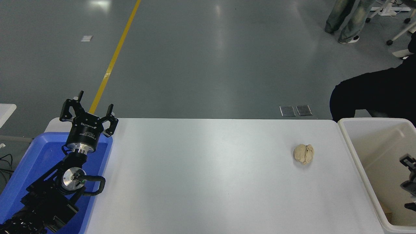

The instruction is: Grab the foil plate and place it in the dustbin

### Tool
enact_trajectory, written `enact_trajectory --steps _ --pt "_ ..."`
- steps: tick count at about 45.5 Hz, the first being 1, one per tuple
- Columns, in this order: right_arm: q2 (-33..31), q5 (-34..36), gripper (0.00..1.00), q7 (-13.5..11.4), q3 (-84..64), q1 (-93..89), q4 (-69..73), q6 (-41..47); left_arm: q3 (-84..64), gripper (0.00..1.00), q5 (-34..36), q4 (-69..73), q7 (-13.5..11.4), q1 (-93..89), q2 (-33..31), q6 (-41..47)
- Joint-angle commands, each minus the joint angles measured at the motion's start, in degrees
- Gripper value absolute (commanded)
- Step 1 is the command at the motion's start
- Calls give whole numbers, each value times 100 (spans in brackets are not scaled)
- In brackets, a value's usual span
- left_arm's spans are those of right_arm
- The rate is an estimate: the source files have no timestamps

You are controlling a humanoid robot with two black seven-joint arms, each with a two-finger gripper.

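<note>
Hanging over dustbin (349,143) at right edge, right gripper (410,177) finger state unclear, left gripper (88,112) fingers spread over blue tray (19,182).

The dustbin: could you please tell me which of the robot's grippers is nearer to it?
Right. The right gripper sits over the dustbin at the table's right end; the left gripper is parked far off, above the blue tray.
</note>
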Motion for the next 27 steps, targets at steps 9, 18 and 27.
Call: enact_trajectory --steps 9,18,27 --pt "1330 -281 100 0 -1160 1969 132 88 1 98 0 -5 8 -7 0 0" --pt "1831 -281 100 -9 -1249 2671 834 851 9 98 0 -5 8 -7 0 0" --pt "1937 -307 100 -18 -1485 3533 1967 1801 9 98 0 -5 8 -7 0 0"
